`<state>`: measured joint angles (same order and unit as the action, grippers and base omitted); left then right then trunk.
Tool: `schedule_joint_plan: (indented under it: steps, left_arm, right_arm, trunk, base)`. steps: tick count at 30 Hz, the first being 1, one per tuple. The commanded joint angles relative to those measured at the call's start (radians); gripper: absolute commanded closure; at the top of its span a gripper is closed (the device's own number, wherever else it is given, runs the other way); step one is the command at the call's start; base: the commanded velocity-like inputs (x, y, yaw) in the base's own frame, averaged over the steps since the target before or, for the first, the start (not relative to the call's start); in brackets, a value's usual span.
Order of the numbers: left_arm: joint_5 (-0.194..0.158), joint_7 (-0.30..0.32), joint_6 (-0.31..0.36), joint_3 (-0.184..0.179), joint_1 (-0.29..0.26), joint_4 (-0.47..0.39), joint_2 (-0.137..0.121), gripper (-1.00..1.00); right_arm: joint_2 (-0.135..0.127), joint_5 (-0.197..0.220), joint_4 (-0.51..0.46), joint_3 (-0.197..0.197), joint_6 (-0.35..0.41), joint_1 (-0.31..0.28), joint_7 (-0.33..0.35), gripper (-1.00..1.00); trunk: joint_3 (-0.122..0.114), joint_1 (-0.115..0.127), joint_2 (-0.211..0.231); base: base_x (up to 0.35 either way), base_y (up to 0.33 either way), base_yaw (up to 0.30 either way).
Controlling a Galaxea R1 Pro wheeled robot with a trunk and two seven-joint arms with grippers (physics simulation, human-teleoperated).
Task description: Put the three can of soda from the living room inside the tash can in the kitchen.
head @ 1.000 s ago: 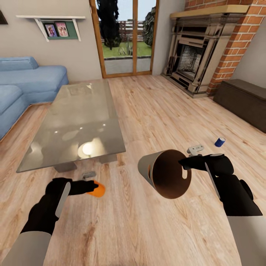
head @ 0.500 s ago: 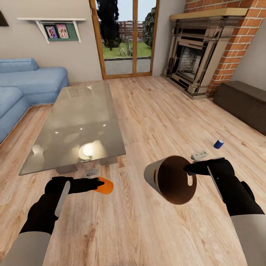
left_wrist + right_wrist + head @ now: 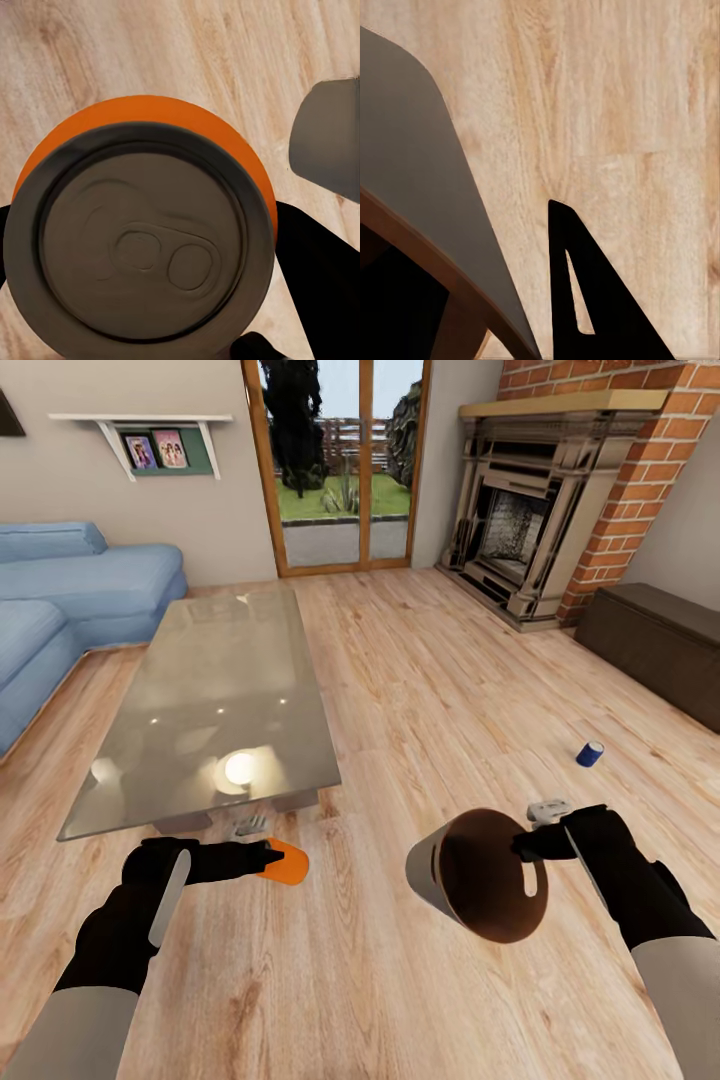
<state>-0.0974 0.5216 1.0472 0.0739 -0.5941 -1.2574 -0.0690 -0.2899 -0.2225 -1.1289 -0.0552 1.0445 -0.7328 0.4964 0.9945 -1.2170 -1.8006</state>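
Compared with a second ago, whole view shifts a bit (camera moving), and relative to the arms the tash can (image 3: pixel 480 875) sits lower and further right, the orange can (image 3: pixel 284 862) slightly further right of the left gripper (image 3: pixel 262 856); the blue can (image 3: pixel 590 753) now reads further from the right arm.

Room first: living room, wood floor (image 3: pixel 420 660) wide open on the right and far side up to the fireplace (image 3: pixel 520 520) and dark bench (image 3: pixel 650 635). Low glass table (image 3: pixel 215 700) fills the left-centre, its near right corner just beside the left gripper; sofa (image 3: pixel 70 590) far left. Open room for moving lies right of the table.

Tash can hangs tipped, mouth toward the camera, right gripper (image 3: pixel 530 846) pinching its rim by the handle cut-out; fingers clenched on the rim. Left gripper fingers closed around the orange can, wrist view shows its top (image 3: pixel 142 247) close up, held off the floor. Blue can lies on the floor far right, well apart from both arms. Small grey object (image 3: pixel 549 810) on the floor just beyond the right gripper; another (image 3: pixel 250 825) by the table base.

Risks, judged: rim-only pinch could let the bin swing or slip out; can may miss the tilted mouth or roll back out; left elbow could clip the table corner during the swing across.
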Motion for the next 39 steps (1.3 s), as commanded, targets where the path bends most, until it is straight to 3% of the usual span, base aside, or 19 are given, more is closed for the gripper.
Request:
schedule_joint_plan:
  steps: [1, 3, 6, 8, 12, 20, 26, 30, 37, 39]
  left_arm:
    - [0.001, 0.000, 0.000, 0.000, 0.000, 0.000, 0.000, 1.00]
    - [0.001, 0.000, 0.000, 0.000, 0.000, 0.000, 0.000, 1.00]
    - [0.002, 0.000, 0.000, 0.000, 0.000, 0.000, 0.001, 1.00]
    - [0.003, 0.000, 0.000, 0.000, 0.000, -0.001, 0.002, 1.00]
    - [0.004, 0.000, 0.000, 0.000, 0.001, -0.002, 0.002, 1.00]
    - [0.007, -0.003, 0.000, -0.002, 0.003, 0.001, 0.005, 1.00]
    - [0.008, -0.004, 0.000, -0.003, 0.004, 0.006, 0.007, 1.00]
    - [0.008, -0.005, 0.000, -0.009, 0.005, 0.011, 0.008, 1.00]
    - [0.007, -0.002, 0.000, -0.078, 0.009, 0.004, 0.011, 1.00]
    - [0.005, -0.003, 0.000, -0.138, 0.011, -0.009, 0.015, 1.00]
  right_arm:
    - [0.000, 0.014, 0.013, -0.001, 0.003, 0.000, 0.004, 1.00]
    - [0.002, 0.006, 0.032, -0.002, 0.003, 0.000, 0.004, 1.00]
    - [0.004, -0.036, 0.101, 0.003, 0.003, 0.001, 0.004, 1.00]
    - [0.008, -0.089, 0.180, 0.008, 0.003, 0.001, 0.004, 1.00]
    - [0.010, -0.124, 0.230, 0.007, 0.003, 0.002, 0.004, 1.00]
    - [0.019, -0.136, 0.250, 0.000, 0.003, 0.004, 0.005, 1.00]
    - [0.057, -0.136, 0.253, -0.001, 0.003, 0.011, 0.004, 1.00]
    - [0.097, -0.138, 0.258, 0.000, 0.003, 0.012, 0.002, 1.00]
    - [0.116, -0.140, 0.285, -0.010, 0.003, 0.016, 0.002, 1.00]
    - [0.140, -0.141, 0.291, -0.026, 0.003, 0.017, -0.004, 1.00]
  trunk:
    - [-0.003, 0.004, 0.007]
    - [-0.010, 0.012, 0.021]
    - [-0.019, 0.023, 0.042]
    - [-0.025, 0.031, 0.056]
    - [-0.038, 0.046, 0.084]
    - [-0.063, 0.077, 0.140]
    - [-0.082, 0.100, 0.182]
    - [-0.094, 0.115, 0.210]
    - [-0.116, 0.142, 0.259]
    - [-0.122, 0.150, 0.273]
  base:
    - [0.000, 0.000, 0.000]
    - [0.000, 0.000, 0.000]
    - [0.000, 0.000, 0.000]
    - [0.000, 0.000, 0.000]
    - [0.000, 0.000, 0.000]
    - [0.000, 0.000, 0.000]
    - [0.000, 0.000, 0.000]
    - [0.000, 0.000, 0.000]
    - [0.000, 0.000, 0.000]
    - [0.000, 0.000, 0.000]
